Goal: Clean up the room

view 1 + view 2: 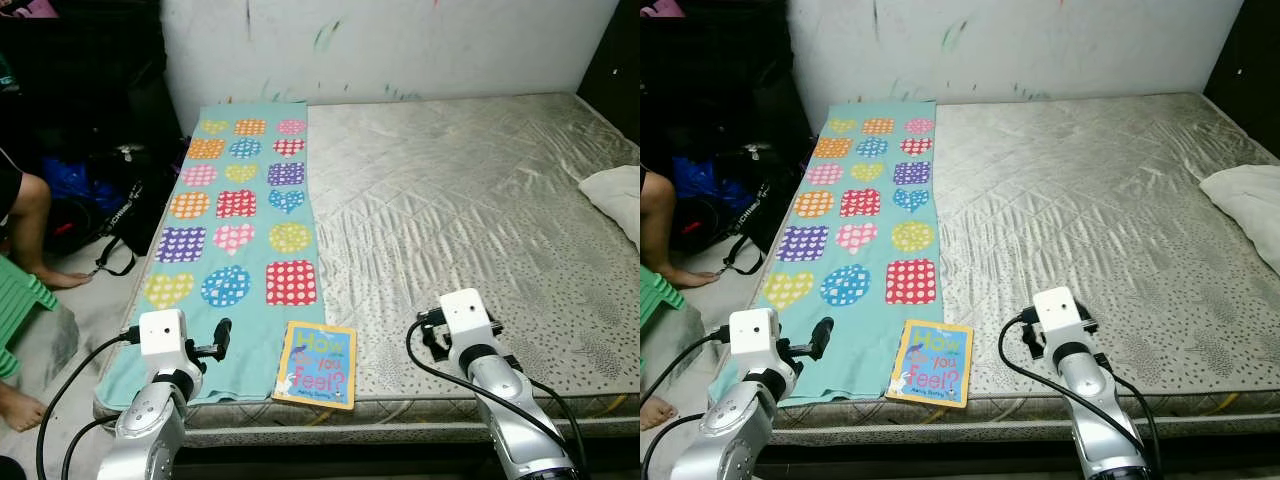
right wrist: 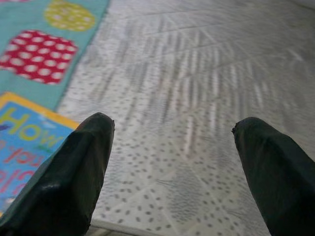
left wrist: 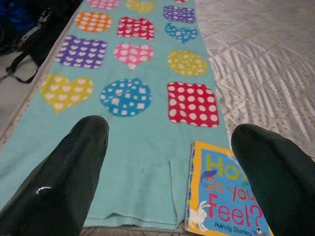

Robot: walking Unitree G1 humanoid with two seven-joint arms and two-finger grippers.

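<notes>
A children's book (image 1: 316, 365) titled "How Do You Feel?" lies flat at the mattress's near edge, partly on a teal blanket (image 1: 240, 215) printed with colourful hearts. My left gripper (image 3: 172, 129) hovers open just left of the book, over the blanket's near end; the book's cover (image 3: 224, 199) lies close by one black finger. My right gripper (image 2: 174, 122) is open too, a little right of the book (image 2: 22, 142), above bare mattress (image 1: 470, 200). Neither holds anything.
A white pillow (image 1: 617, 197) lies at the mattress's right edge. On the floor to the left are a person's leg (image 1: 28, 215), a green stool (image 1: 18, 292) and a black bag (image 1: 115, 205). A marked white wall (image 1: 400, 45) backs the bed.
</notes>
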